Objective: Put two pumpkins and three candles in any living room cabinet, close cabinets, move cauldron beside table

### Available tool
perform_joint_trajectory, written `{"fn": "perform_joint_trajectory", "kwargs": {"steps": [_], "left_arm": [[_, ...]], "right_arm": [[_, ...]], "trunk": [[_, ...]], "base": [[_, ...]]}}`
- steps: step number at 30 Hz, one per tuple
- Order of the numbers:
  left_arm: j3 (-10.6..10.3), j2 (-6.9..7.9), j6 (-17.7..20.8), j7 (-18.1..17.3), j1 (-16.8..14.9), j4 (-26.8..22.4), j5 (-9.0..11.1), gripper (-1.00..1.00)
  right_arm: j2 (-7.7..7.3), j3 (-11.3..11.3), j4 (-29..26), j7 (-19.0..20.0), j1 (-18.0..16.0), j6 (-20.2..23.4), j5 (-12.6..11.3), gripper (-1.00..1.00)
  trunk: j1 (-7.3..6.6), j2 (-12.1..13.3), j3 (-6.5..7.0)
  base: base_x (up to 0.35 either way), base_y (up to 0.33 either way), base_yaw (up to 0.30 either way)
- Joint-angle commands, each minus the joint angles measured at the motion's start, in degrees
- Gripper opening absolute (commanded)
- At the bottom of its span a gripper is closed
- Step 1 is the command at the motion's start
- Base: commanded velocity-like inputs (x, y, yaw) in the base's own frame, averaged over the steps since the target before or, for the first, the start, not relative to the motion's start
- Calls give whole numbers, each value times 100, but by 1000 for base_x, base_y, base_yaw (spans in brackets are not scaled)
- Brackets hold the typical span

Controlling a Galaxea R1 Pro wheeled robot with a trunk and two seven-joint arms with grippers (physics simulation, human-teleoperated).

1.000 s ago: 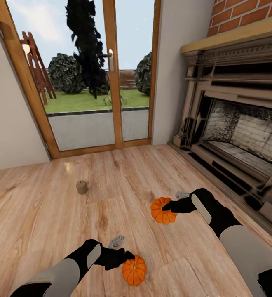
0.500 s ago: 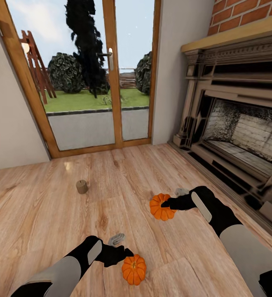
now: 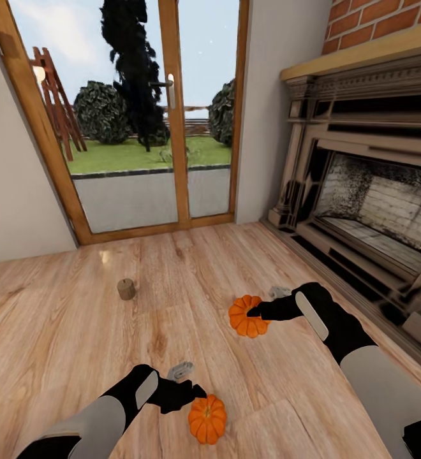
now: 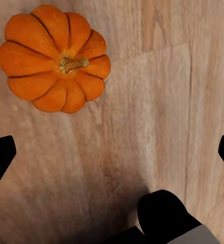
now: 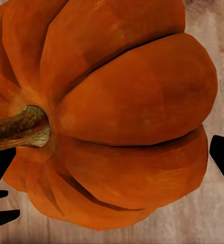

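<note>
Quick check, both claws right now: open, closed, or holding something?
Left claw: open, holding nothing; a pumpkin lies on the floor ahead of it.
Right claw: open, fingers on either side of the other pumpkin, not yet closed on it.

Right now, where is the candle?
In the head view the candle stands alone on the wooden floor, left of both pumpkins, near the glass door.

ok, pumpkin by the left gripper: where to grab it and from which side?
Probably from above, fingers across the ribbed sides at the widest part. The pumpkin sits upright on the floor, stem up, squat and round, so the flanks give the best opposing surfaces; the stem looks too short to hold. The left gripper is open but off to one side and needs centring first.
</note>
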Motion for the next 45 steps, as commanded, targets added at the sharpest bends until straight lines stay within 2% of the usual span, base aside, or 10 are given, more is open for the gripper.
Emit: {"fn": "perform_joint_trajectory", "kwargs": {"steps": [1,7,20,45], "left_arm": [[47,-3,44,6,-1,-7,4,100],[47,3,41,8,-1,-6,4,100],[41,17,28,12,-4,48,-12,100],[21,22,18,73,-2,24,-36,100]], "right_arm": [[-5,11,-6,55,-4,13,55,-100],[-5,14,-9,55,-4,16,55,-100],[-5,18,-9,55,-4,17,55,-100],[2,41,-9,46,-4,8,64,-100]], "trunk": [[0,-2,-5],[0,-2,-5],[0,-2,-5],[65,-36,-559]], "base": [[220,0,0],[198,-34,0],[16,-4,0],[0,0,0]]}}
